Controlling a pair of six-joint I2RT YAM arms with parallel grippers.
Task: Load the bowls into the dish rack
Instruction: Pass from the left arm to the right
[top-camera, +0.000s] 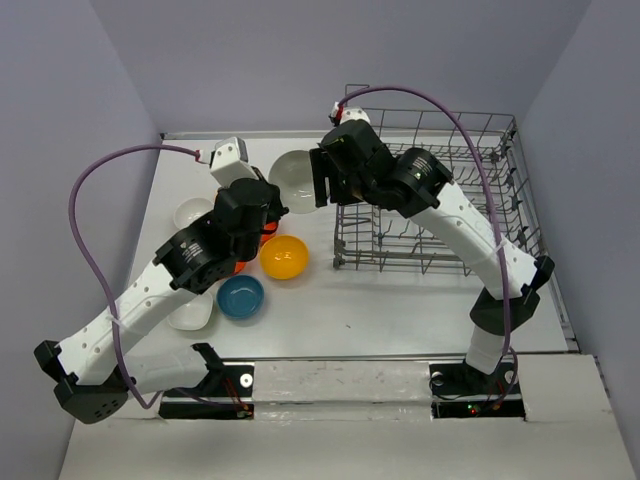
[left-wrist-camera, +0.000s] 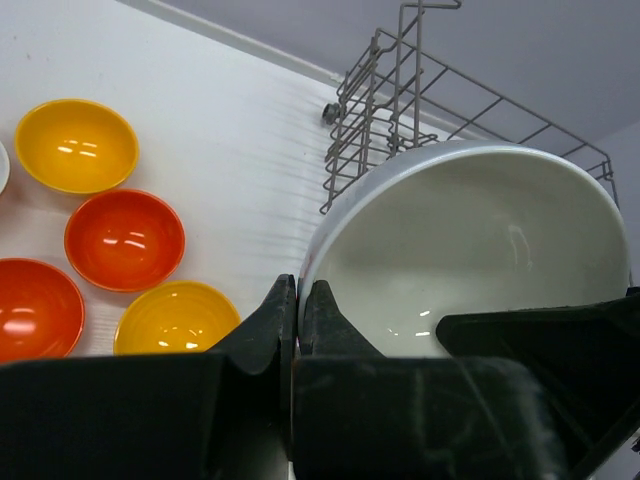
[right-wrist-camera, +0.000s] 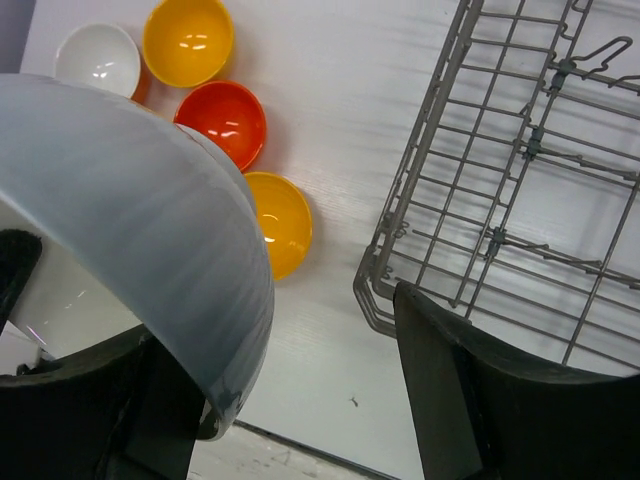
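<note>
One white bowl, partly behind R arm

From above, your left arm covers the red-orange bowls down to slivers and overlaps the squarish white bowl. The right gripper hides the large white bowl's right edge. In the right wrist view, that bowl masks one finger, and the dish rack runs off-frame.

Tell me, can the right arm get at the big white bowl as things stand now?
Probably yes: the open right end effector straddles the wall of the white bowl, which the left end effector pinches by its rim. Nothing seems between them.
</note>
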